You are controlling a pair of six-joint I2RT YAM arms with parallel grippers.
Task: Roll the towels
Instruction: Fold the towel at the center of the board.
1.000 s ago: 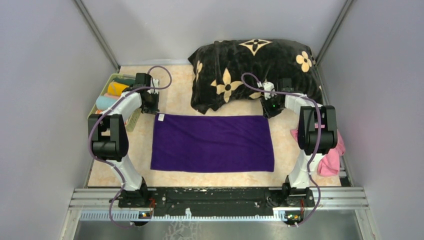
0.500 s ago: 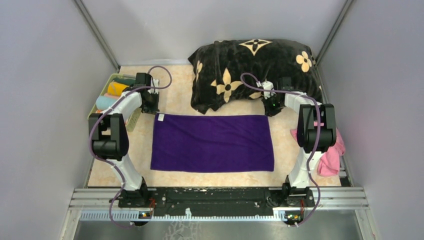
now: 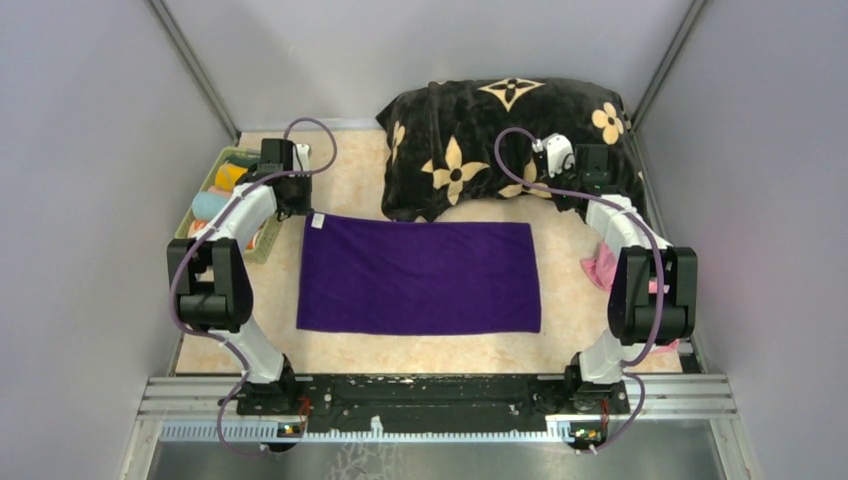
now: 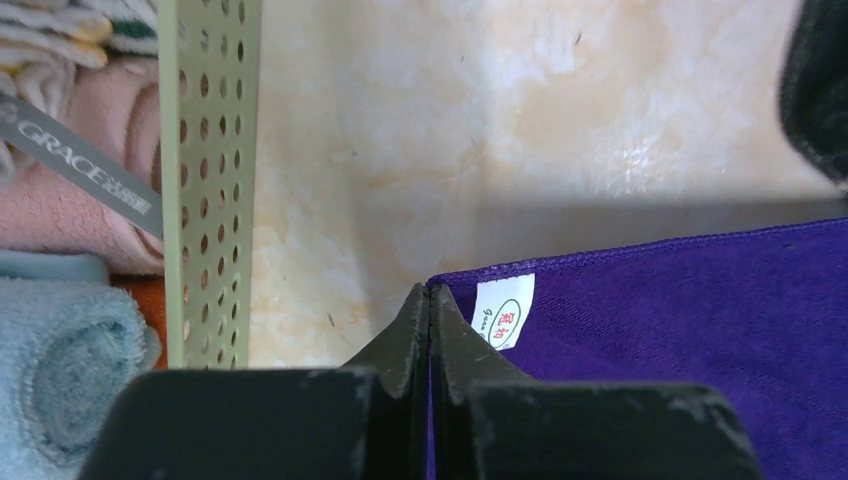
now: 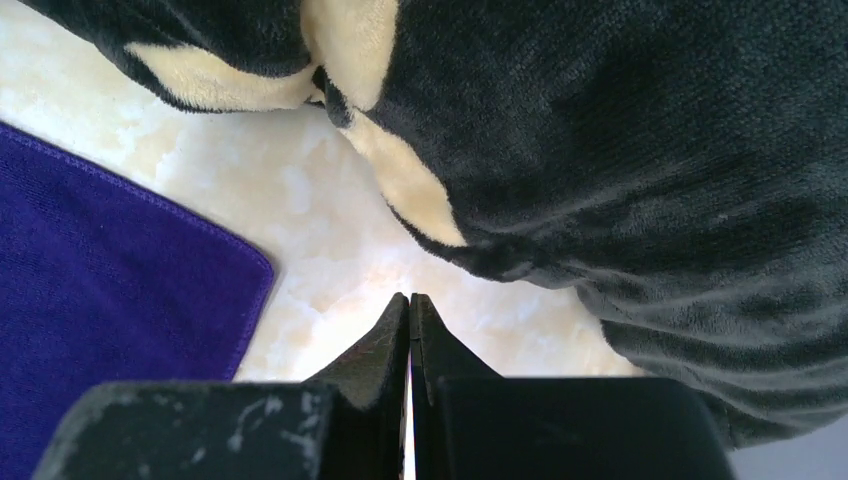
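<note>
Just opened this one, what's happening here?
A purple towel lies spread flat on the table, not yet rolled. The left gripper is shut on its far left corner. The right gripper is shut on nothing, off the far right corner beside the black cushion. The green basket holds rolled towels.

A grey band (image 4: 85, 160) on the pink towel (image 4: 110, 110) reads "GRACE"; the white tag (image 4: 503, 310) on the purple towel (image 4: 700, 330) is illegible.

Top camera looks down from 6 o'clock; both wrist cameras look down closely at the shared purple towel's (image 3: 420, 277) far corners.
</note>
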